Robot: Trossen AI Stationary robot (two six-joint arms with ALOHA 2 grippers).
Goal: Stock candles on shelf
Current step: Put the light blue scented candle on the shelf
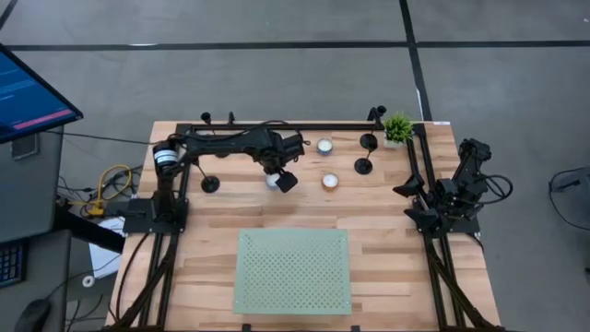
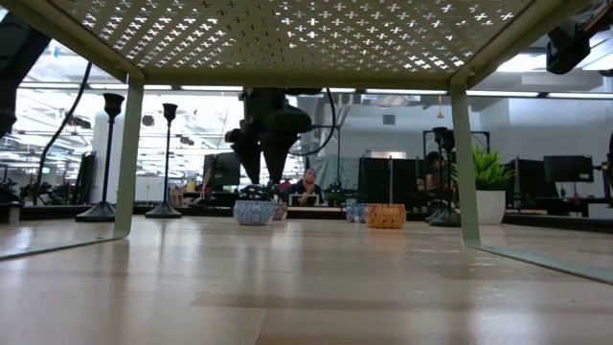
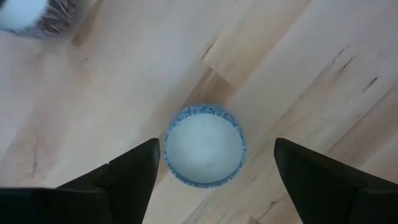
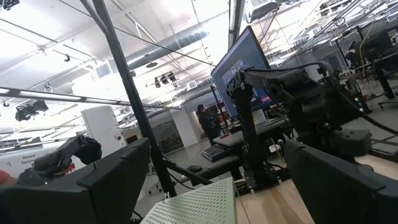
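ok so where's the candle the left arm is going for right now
In the high view it sits on the far half of the table, left of centre, under the open left tool. The left wrist view shows the candle between the fingers, another candle to its right.

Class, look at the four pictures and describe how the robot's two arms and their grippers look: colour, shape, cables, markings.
Both arms are black and jointed. The left arm has a silvery ring with an orange mark near its base. The right arm is bulkier and blocky, with black cables looping beside it. The left gripper and the right gripper each have two broad, wedge-shaped matte black fingers. No lettering is visible.
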